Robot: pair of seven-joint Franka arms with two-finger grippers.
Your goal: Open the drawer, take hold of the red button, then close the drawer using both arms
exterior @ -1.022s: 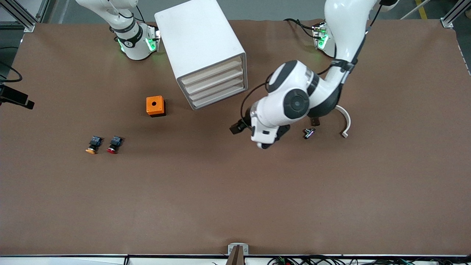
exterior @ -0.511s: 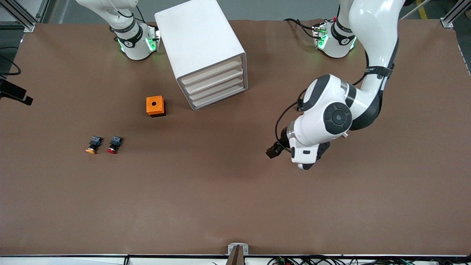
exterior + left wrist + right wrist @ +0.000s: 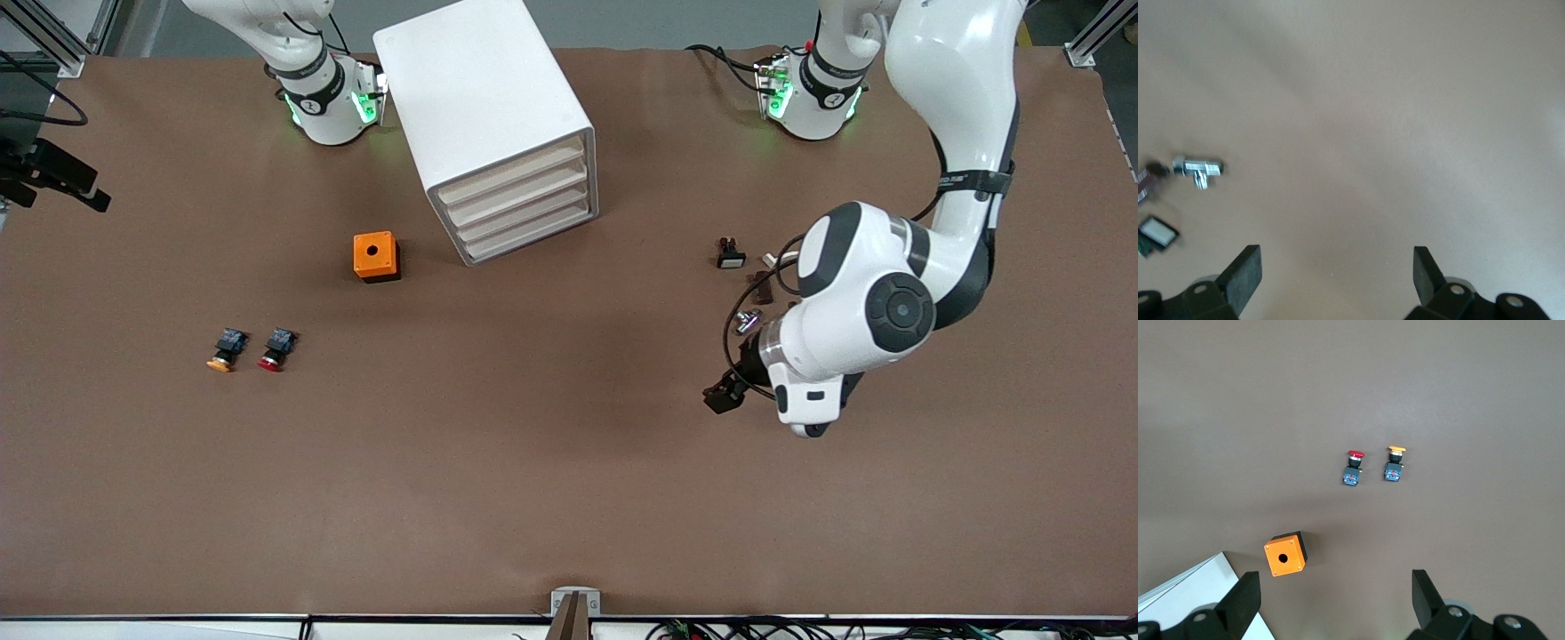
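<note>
A: What colours are on the brown table [image 3: 533, 498]?

B: A white cabinet [image 3: 484, 116] with pale beige drawer fronts [image 3: 520, 204], and beside it an orange cube [image 3: 375, 256] with a black hole on top.

A: The small buttons?

B: The button with the red cap [image 3: 276, 349] has a black-and-blue body; the one next to it has an orange cap [image 3: 226, 350] and the same black-and-blue body.

A: The arms?

B: White shells with dark grey joints, green lights at the bases. The left gripper [image 3: 1337, 277] has black fingers, as does the right gripper [image 3: 1335, 597].

A: Near the left arm?

B: A shiny silver metal fitting [image 3: 1197, 168], and a small black part with a white face [image 3: 731, 258].
</note>
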